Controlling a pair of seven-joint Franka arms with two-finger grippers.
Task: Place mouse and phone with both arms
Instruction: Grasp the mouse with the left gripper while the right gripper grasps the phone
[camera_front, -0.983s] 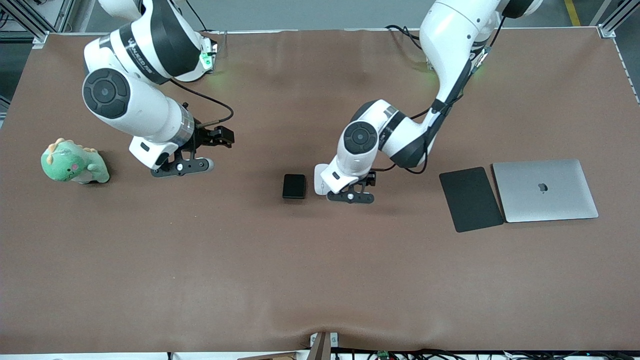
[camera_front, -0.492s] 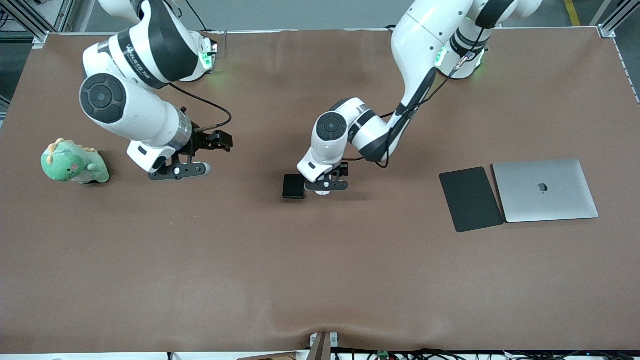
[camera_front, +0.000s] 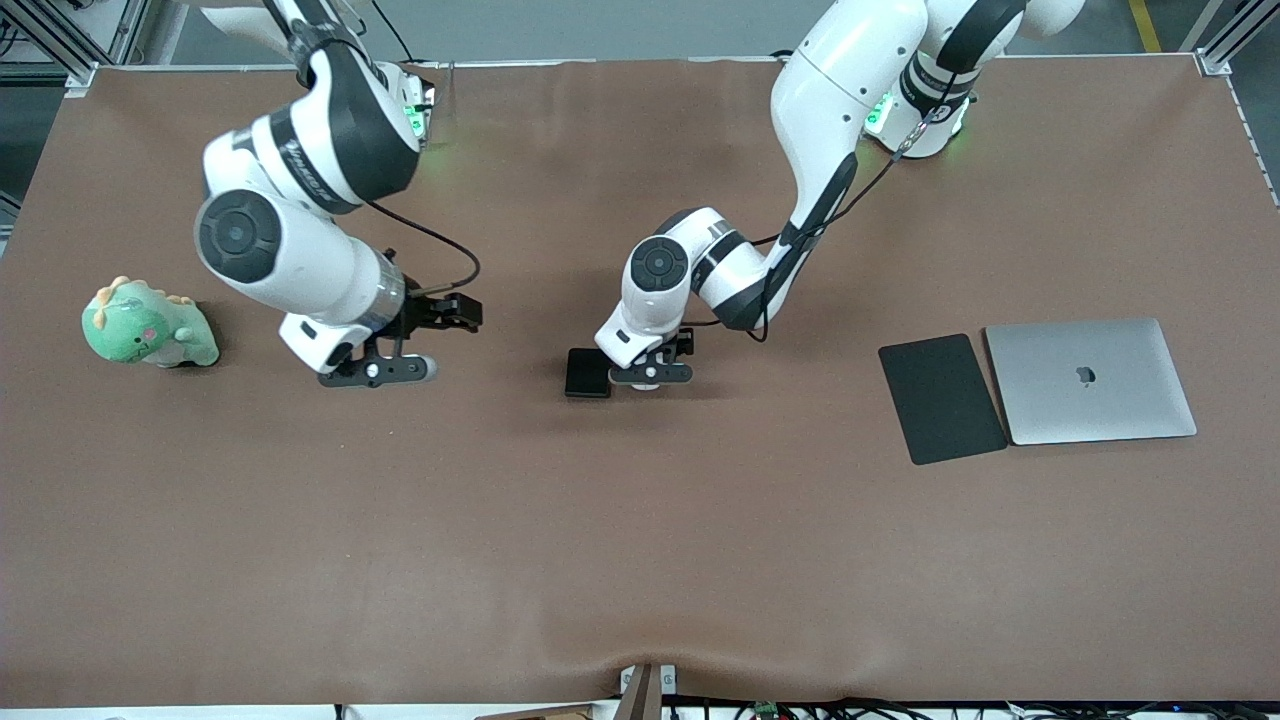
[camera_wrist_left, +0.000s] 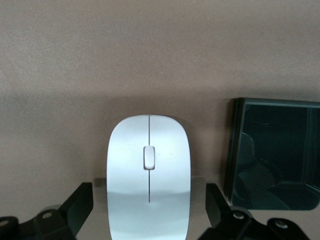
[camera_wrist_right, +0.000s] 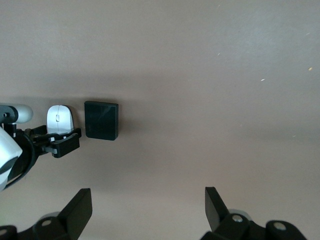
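Note:
The white mouse (camera_wrist_left: 149, 175) lies on the brown table mat beside the black phone (camera_front: 588, 372), on the side toward the left arm's end. My left gripper (camera_front: 650, 375) is down over the mouse and hides most of it in the front view. It is open, with one black finger (camera_wrist_left: 80, 200) on each side of the mouse and a small gap at each. The phone (camera_wrist_left: 272, 155) lies flat just outside those fingers. My right gripper (camera_front: 378, 370) hangs open over bare mat between a plush toy and the phone, with nothing between its fingers (camera_wrist_right: 80, 205). From there the mouse (camera_wrist_right: 60, 117) and the phone (camera_wrist_right: 102, 120) show side by side.
A green plush dinosaur (camera_front: 148, 325) sits toward the right arm's end. A flat black mouse pad (camera_front: 940, 398) and a closed silver laptop (camera_front: 1090, 380) lie side by side toward the left arm's end.
The left arm has swung toward the phone and settled its gripper over the mouse. The right arm has shifted a little toward the phone.

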